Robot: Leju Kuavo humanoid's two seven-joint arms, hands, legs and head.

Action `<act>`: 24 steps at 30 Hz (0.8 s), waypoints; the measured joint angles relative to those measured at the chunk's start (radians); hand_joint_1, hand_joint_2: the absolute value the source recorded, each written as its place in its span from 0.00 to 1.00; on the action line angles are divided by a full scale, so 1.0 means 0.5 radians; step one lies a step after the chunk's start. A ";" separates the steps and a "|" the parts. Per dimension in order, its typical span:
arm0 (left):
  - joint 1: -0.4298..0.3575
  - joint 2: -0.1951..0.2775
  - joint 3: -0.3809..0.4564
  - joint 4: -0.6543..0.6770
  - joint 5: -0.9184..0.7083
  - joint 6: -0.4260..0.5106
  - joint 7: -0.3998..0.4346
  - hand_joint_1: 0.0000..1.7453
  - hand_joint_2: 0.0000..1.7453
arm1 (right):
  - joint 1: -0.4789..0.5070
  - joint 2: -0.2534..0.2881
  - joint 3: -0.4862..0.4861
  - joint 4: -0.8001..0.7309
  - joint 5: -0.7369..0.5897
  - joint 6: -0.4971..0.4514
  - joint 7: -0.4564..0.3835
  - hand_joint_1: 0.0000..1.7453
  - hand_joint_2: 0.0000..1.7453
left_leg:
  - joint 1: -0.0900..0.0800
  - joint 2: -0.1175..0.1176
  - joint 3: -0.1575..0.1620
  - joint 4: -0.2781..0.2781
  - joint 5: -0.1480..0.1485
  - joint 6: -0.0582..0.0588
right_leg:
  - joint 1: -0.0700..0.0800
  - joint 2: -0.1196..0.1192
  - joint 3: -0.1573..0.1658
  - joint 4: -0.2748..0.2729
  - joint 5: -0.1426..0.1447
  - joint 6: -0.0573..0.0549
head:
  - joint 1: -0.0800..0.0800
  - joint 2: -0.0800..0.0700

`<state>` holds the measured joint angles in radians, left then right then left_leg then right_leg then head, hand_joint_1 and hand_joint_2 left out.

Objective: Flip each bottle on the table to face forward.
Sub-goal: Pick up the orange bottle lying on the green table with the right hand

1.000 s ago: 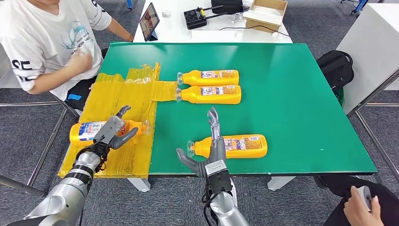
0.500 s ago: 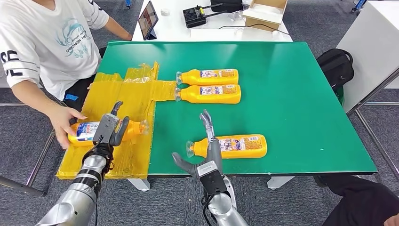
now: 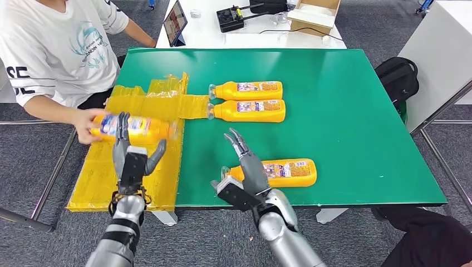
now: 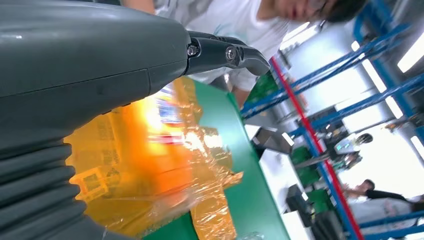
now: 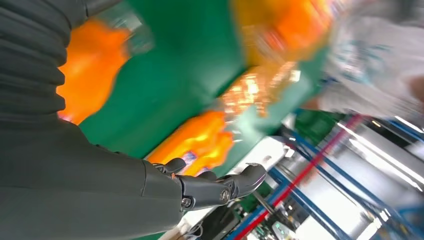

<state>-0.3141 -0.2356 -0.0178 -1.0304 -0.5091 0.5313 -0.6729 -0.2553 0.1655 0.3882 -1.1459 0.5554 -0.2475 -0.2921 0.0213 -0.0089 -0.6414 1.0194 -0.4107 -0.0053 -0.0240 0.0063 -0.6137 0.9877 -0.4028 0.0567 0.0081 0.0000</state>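
Two orange bottles (image 3: 247, 90) (image 3: 249, 110) lie side by side at mid-table, caps to the left. A third orange bottle (image 3: 285, 172) lies near the front edge. My right hand (image 3: 245, 173) hovers open at its cap end, fingers spread and pointing away from me. A person's hand (image 3: 86, 125) holds a fourth bottle (image 3: 139, 128) up over the yellow plastic sheet (image 3: 161, 105). My left hand (image 3: 133, 159) is open just in front of that bottle, fingers upward; I cannot tell whether they touch it. In the left wrist view the bottle (image 4: 160, 135) is a blur beyond my fingers (image 4: 225, 52).
The green table (image 3: 345, 111) has bare room on its right half. A person in a white shirt (image 3: 55, 50) sits at the left. Behind stands a white table (image 3: 211, 33) with a tablet (image 3: 176, 23) and a box. A black bag (image 3: 396, 80) sits on the floor at right.
The person has lifted the fourth bottle off the yellow sheet. My left hand stayed open and now stands fingers-up in front of it. My right hand has tilted slightly leftward.
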 joint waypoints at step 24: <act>0.307 -0.039 -0.207 -0.234 0.086 0.121 -0.056 0.00 1.00 | -0.062 -0.266 -0.099 0.228 0.035 0.275 0.168 0.00 1.00 | 0.002 0.001 -0.001 0.000 -0.001 -0.001 | 0.001 0.000 -0.002 0.000 0.000 0.000 | -0.001 0.000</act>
<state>-0.1606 -0.2551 -0.1215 -1.1477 -0.4660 0.5917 -0.7008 -0.2861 0.0325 0.3387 -1.0316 0.5728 -0.1099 -0.2082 0.0221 -0.0086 -0.6418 1.0194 -0.4110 -0.0058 -0.0234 0.0064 -0.6145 0.9878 -0.4030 0.0566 0.0078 0.0000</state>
